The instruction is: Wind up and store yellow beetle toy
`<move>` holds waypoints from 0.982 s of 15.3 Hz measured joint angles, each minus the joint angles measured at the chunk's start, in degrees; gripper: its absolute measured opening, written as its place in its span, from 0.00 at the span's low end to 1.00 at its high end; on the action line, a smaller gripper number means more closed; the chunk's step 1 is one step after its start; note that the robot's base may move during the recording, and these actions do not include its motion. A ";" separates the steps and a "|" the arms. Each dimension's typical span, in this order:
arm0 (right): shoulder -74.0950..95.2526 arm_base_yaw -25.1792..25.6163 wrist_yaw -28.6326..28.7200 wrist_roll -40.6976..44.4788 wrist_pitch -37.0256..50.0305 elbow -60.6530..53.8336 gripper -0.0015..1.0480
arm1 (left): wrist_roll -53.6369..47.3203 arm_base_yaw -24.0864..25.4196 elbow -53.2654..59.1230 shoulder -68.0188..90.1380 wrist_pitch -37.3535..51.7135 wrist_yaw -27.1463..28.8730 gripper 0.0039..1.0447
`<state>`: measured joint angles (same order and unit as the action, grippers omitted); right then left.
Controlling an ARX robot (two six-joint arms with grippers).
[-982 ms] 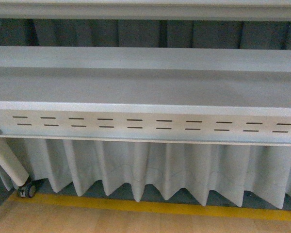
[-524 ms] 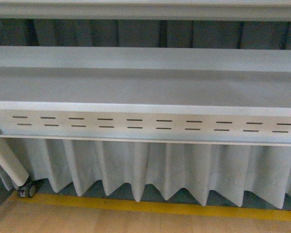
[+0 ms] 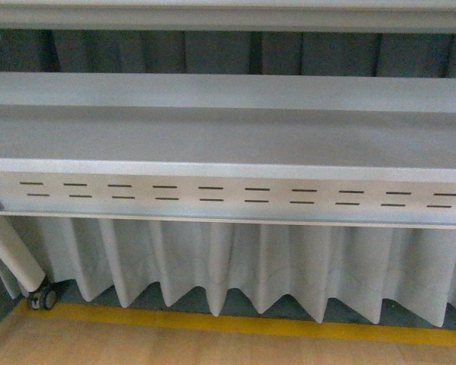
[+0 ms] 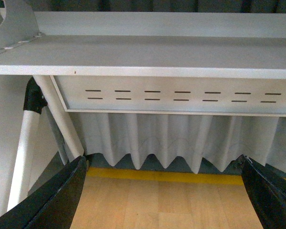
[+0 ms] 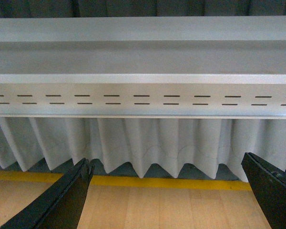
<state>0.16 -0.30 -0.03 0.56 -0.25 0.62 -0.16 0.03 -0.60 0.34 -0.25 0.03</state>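
1. the yellow beetle toy shows in none of the three views, so where it lies cannot be told
2. one grey worktop (image 3: 228, 137) spans the front view from side to side; one grey rail (image 3: 228, 15) crosses above and behind it
3. under the worktop's near edge hangs one front panel (image 3: 228, 207) with two rows of ten short slots; below that is one pale pleated curtain (image 3: 235, 258)
4. on the floor there is one yellow line (image 3: 235, 323); at the left, one slanting white leg (image 3: 11, 255) ends near one small caster (image 3: 42, 298)
5. the worktop's near edge is straight and level; the curtain closes the space beneath it, and open wood floor (image 3: 175, 350) lies on the near side of the yellow line
6. the left gripper (image 4: 162, 164) is spread wide, its two dark fingers (image 4: 62, 195) at opposite sides of the left wrist view, holding nothing and touching nothing; it sits low, facing the panel and curtain
7. the right gripper (image 5: 167, 162) is likewise spread wide, two dark fingers (image 5: 271, 191) far apart, holding nothing, above the wood floor and facing the curtain
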 joint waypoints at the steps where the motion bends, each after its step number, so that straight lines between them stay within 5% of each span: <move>1: 0.00 0.00 0.00 0.00 -0.02 0.00 0.94 | 0.00 0.00 0.00 0.00 0.00 -0.02 0.94; 15: 0.00 0.00 0.00 -0.04 0.00 0.00 0.94 | 0.00 0.00 0.00 0.00 0.04 -0.02 0.94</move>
<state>0.16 -0.30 -0.03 0.51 -0.25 0.62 -0.16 0.03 -0.60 0.34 -0.21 0.01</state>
